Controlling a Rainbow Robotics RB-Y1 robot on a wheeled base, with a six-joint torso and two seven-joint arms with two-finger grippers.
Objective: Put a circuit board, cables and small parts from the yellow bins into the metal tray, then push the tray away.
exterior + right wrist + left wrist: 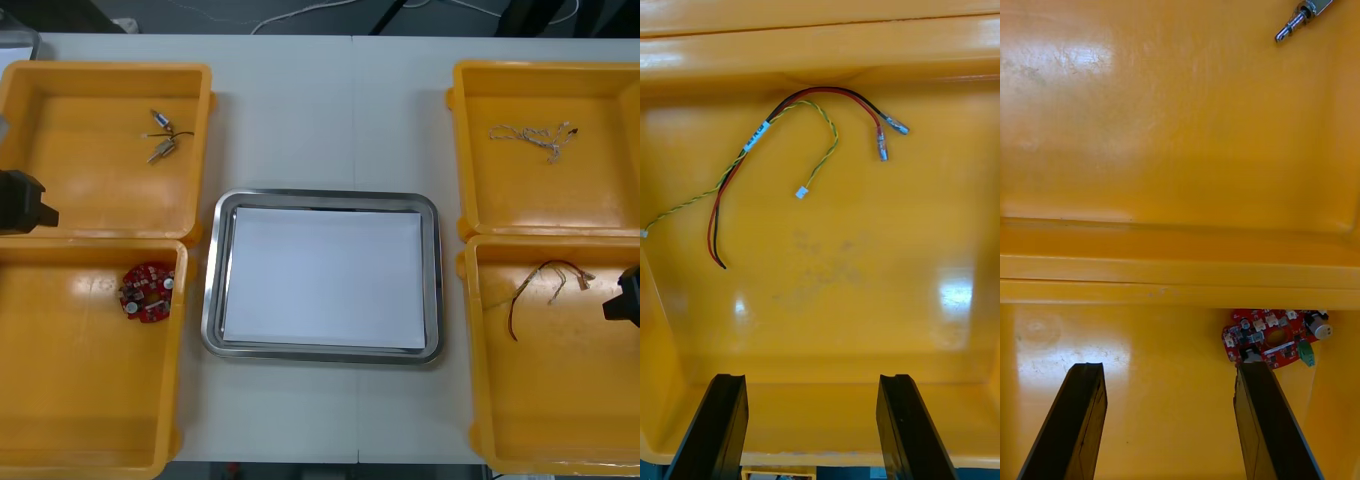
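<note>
Our left gripper (1169,371) and right gripper (812,379) both have fingers spread wide, so we may knock the red circuit board (147,292), at lower left, against its yellow bin (181,360) instead of pinching it.

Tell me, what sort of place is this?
Likely an electronics assembly or robot-training workbench: yellow bins holding a red circuit board and a red and yellow cable flank a metal tray.

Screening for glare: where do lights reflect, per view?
Front view: pale patches in the near left bin. Right wrist view: bright spot on the near right bin, clear of the cable. Left wrist view: sheen across the far left bin.
</note>
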